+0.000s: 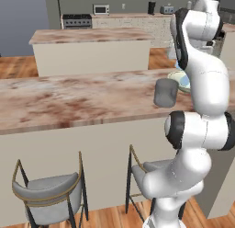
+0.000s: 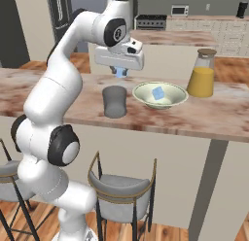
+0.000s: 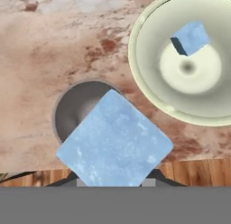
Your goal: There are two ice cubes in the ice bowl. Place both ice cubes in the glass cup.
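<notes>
1. No brand, label or writing can be read on any thing in these views.
2. Two ice cubes: one ice cube fills the lower middle of the hand view, grasped between the fingers (their tips are mostly hidden behind it); the second cube lies inside the ice bowl at the upper right.
3. One glass cup stands on the bench at the centre left of the right base view, just beside the bowl and directly below the held cube.
4. One jug of orange liquid stands at the right, near the bowl.
5. Two stools stand under the bench edge in the lower left base view (grey seats, thin metal frames).
</notes>
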You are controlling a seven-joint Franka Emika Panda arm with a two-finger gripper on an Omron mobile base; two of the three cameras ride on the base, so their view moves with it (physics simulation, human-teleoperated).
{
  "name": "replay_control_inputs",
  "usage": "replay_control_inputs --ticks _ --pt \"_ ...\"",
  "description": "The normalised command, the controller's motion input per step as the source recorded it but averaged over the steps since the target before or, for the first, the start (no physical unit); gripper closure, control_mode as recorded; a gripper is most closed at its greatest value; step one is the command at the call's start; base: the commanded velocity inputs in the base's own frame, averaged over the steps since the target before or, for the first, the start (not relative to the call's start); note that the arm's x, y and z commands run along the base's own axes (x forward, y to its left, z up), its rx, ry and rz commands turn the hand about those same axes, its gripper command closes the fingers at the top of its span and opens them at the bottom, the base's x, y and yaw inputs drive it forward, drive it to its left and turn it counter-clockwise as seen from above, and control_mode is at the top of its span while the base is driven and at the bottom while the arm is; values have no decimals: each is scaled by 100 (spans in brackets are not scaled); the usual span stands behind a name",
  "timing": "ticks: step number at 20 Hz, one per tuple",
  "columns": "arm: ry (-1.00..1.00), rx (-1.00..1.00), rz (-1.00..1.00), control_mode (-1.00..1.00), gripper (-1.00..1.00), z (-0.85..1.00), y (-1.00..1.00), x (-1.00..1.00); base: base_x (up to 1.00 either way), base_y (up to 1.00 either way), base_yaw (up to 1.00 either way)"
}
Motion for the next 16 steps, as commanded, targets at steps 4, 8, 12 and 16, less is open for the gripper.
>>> replay_control_inputs --ticks 4,8,12,16 --pt "1 -3 0 -100 100 0 68 1 0 0 0" --pt "4 -6 1 -100 100 -3 20 2 0 0 0" --pt "0 -6 2 -100 100 -26 0 0 0 0 0" --pt "7 0 0 -100 100 -23 -9 0 0 0 0"
